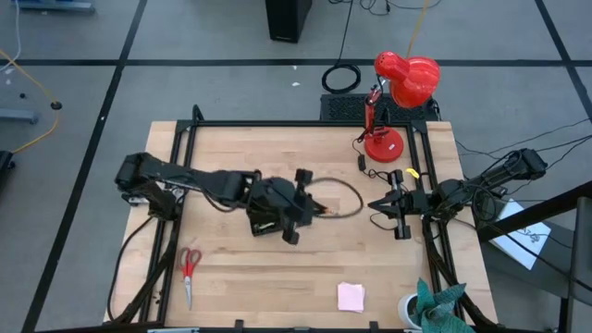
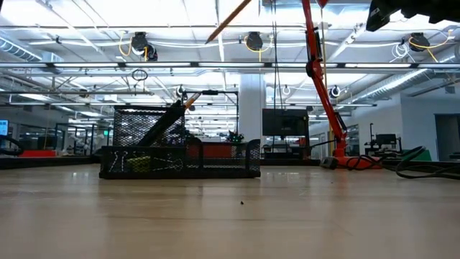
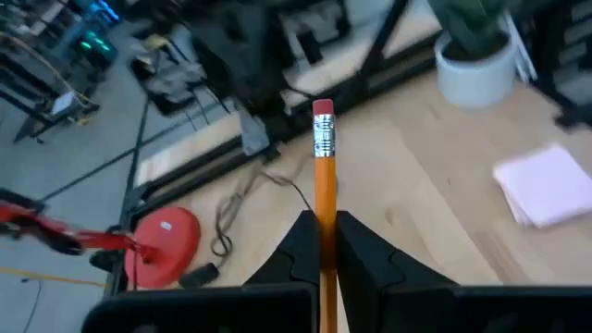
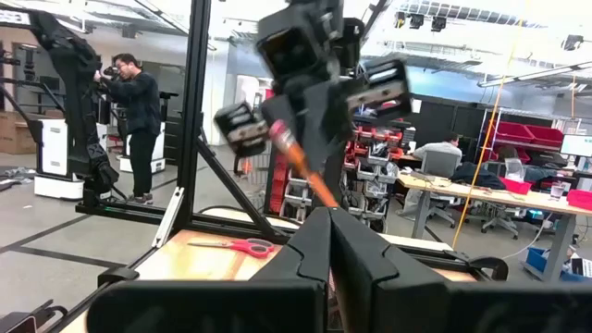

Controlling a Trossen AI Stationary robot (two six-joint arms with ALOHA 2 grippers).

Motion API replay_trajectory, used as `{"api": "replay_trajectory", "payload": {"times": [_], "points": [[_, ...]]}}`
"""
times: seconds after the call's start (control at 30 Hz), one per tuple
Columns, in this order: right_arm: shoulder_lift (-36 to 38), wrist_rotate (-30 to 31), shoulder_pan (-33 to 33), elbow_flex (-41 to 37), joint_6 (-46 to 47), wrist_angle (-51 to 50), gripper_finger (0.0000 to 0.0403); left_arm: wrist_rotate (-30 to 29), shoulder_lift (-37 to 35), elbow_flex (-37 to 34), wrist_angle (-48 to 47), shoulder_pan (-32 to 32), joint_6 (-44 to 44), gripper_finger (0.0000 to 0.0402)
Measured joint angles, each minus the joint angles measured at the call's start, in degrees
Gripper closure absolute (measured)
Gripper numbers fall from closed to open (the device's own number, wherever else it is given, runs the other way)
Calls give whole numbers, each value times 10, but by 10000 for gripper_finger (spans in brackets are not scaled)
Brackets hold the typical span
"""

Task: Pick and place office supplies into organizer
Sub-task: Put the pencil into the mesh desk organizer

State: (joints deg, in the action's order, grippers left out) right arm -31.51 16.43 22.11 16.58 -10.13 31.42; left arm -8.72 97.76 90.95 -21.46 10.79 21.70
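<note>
My left gripper (image 3: 322,222) is shut on the orange pencil (image 3: 324,176) and holds it high over the middle of the table (image 1: 310,205). In the low view the pencil (image 2: 228,21) slants across the top of the picture, well above the black mesh organizer (image 2: 180,155), which stands on the tabletop with dark pens leaning in its taller compartment. The red-handled scissors (image 1: 190,266) lie flat near the front left. The pink note pad (image 1: 351,296) lies near the front edge. My right gripper (image 1: 375,204) is shut at the right, off the table. My left gripper pinches the pencil's shaft (image 3: 325,211) between its two fingers. The pencil lies along the fingers, and its eraser end (image 3: 323,109) sticks out well past the fingertips. It is lifted clear of the table and the organizer, and it sits tilted.
A red desk lamp (image 1: 398,92) stands at the far right corner, with loose black cables (image 1: 344,196) on the wood beside it. A white pot with a green plant (image 1: 425,310) sits at the front right. A black frame (image 1: 185,166) runs along the table's sides.
</note>
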Motion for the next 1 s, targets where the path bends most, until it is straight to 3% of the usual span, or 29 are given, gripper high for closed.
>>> {"api": "replay_trajectory", "payload": {"times": [0.17,0.27,0.5,0.63,0.87,1.0], "points": [[0,0,0,0,0,0,403,2,-59,-55,12,-32,-60,394],[1,0,0,0,0,-1,403,-4,-101,-138,44,-58,-128,391],[0,0,0,0,-1,-1,403,14,-210,-403,331,-65,-179,386],[0,0,0,0,-2,0,403,0,-232,-502,452,-66,-194,395],[-2,1,0,0,-1,1,403,-27,-233,-573,507,-65,-203,375],[-2,2,0,0,-2,1,403,-36,-233,-587,506,-65,-201,383]]}}
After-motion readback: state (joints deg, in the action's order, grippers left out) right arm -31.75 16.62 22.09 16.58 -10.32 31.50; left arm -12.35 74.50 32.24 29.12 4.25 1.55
